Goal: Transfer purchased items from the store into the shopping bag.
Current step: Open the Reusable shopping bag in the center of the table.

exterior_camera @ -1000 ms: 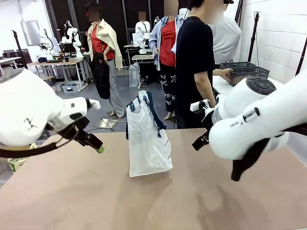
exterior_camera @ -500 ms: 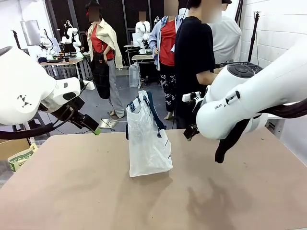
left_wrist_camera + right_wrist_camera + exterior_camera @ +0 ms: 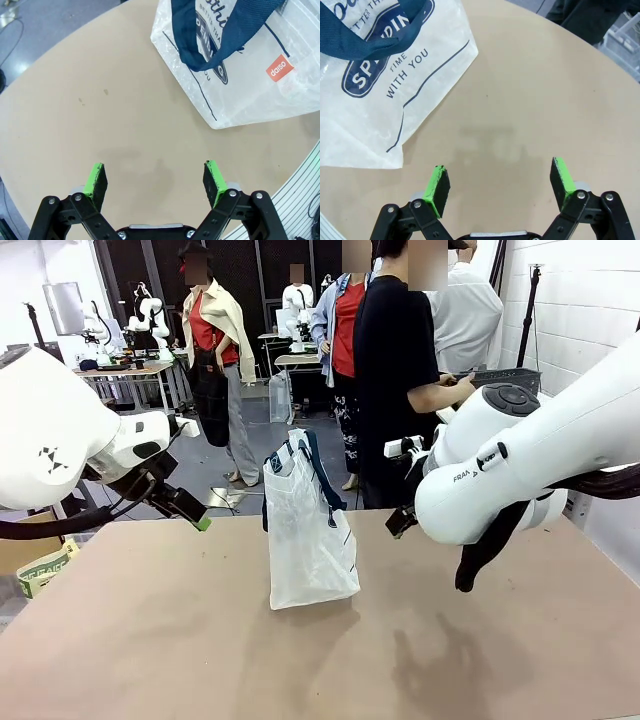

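The shopping bag (image 3: 307, 540), translucent white with navy handles and print, stands upright in the middle of the tan table. My left gripper (image 3: 196, 517) hovers to its left above the table's far edge; the left wrist view has it open (image 3: 156, 179) and empty, with the bag (image 3: 245, 85) and its red label (image 3: 278, 69) ahead at upper right. The right arm (image 3: 500, 470) hangs right of the bag. In the right wrist view my right gripper (image 3: 499, 181) is open over bare table, the bag (image 3: 375, 105) at upper left. The purchased items are out of view.
A person in a black shirt (image 3: 395, 370) stands at the table's far side, holding a dark lattice basket (image 3: 500, 377) off to the right. Other people stand behind. Bare tabletop (image 3: 320, 660) lies in front of the bag and on both sides.
Both arms have moved; the left gripper went up and slightly left, the right arm leftward. The person lifted the basket a little. The bag stayed put.
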You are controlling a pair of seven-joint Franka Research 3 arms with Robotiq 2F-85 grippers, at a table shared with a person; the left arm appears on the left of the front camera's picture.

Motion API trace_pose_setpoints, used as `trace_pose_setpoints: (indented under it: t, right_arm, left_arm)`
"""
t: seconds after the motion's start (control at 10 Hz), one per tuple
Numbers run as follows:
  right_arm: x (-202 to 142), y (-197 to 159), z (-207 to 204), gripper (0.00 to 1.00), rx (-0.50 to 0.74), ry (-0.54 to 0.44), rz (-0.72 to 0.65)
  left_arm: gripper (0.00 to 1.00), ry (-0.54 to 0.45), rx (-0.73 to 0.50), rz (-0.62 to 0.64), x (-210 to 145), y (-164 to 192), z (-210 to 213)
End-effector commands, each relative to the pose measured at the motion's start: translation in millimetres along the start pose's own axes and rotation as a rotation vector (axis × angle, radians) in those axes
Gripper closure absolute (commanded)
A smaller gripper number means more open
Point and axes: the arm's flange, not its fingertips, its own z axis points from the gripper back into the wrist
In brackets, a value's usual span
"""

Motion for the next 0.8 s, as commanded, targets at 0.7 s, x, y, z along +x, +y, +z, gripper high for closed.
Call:
trace_pose_setpoints:
  t: [0.7]
  right_arm:
    - [167,-7,82,0.0,0.085,0.111,0.064]
  left_arm:
    - [0.0,0.027,-0.142,0.124,109,12,30]
